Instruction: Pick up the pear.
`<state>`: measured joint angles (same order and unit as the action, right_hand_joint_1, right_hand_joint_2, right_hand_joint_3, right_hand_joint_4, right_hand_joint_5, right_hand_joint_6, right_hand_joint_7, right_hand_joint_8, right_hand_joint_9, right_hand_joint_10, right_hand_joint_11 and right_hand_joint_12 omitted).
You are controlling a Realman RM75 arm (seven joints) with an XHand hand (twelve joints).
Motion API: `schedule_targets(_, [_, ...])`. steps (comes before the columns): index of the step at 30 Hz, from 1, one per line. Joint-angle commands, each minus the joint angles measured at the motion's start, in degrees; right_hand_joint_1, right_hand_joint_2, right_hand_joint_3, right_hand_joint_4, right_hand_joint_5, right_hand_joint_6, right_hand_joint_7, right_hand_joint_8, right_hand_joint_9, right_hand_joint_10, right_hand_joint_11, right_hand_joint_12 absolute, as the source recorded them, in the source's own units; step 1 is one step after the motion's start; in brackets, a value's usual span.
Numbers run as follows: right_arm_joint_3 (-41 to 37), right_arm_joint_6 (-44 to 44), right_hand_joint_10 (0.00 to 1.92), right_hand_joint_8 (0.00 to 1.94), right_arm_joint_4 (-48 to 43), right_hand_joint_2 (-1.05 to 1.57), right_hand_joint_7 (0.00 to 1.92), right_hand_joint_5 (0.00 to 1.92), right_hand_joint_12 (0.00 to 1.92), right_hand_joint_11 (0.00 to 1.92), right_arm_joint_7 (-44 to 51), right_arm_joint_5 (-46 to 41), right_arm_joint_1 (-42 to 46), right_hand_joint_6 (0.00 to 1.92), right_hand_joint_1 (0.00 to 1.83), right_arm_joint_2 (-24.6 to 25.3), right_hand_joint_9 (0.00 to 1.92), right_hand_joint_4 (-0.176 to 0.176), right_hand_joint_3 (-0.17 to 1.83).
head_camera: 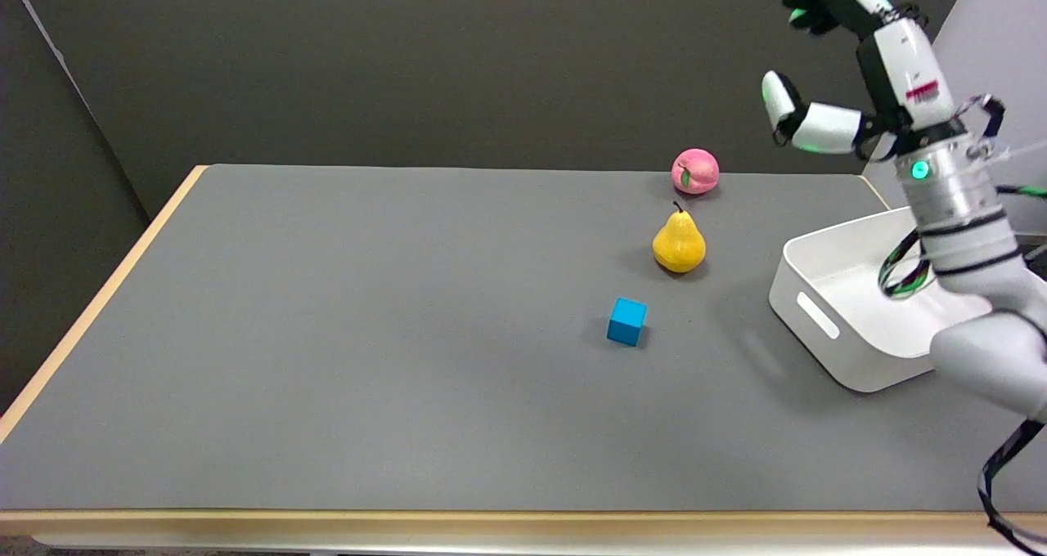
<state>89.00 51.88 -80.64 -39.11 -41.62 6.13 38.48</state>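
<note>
Your robot hand (851, 65) is up in the air at the picture's upper right, well above the counter (368, 335), with its fingers (806, 0) spread wide apart and nothing in them. The thumb (797, 118) juts toward nine o'clock while the other digits curl over the top. The white arm (965, 237) runs down from the wrist toward five o'clock and crosses over the white bin (818, 311), which sits on the counter's right edge.

From your robot hand, the pear (679, 244) lies toward seven o'clock, well apart from it and untouched. It is yellow, stands upright on the grey counter with its stem pointing up, and is near the bin's left wall. Just beyond the pear at twelve o'clock sits a pink peach (695, 171), close to the counter's far edge. At seven o'clock from the pear, a small blue cube (627, 320) rests on the counter, near but not touching.
</note>
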Motion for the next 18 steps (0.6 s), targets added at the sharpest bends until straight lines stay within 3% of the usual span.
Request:
schedule_targets(1, [-1.78,-43.43,0.82,0.46,2.05,0.63,0.32,0.25,1.23,0.08,12.74,0.82,-22.89,0.5,0.69,-0.97,0.25,0.004,0.98])
schedule_targets(8, [14.34,-57.01,0.86,0.42,8.75,0.62,0.37,0.27,1.3,0.1,17.1,1.46,-38.74,0.48,0.71,-0.49,0.25,0.028,0.91])
schedule_targets(18, [17.16,-65.27,0.84,0.41,9.9,0.59,0.37,0.25,1.31,0.12,19.44,0.86,-37.57,0.45,0.67,-0.72,0.25,0.043,0.91])
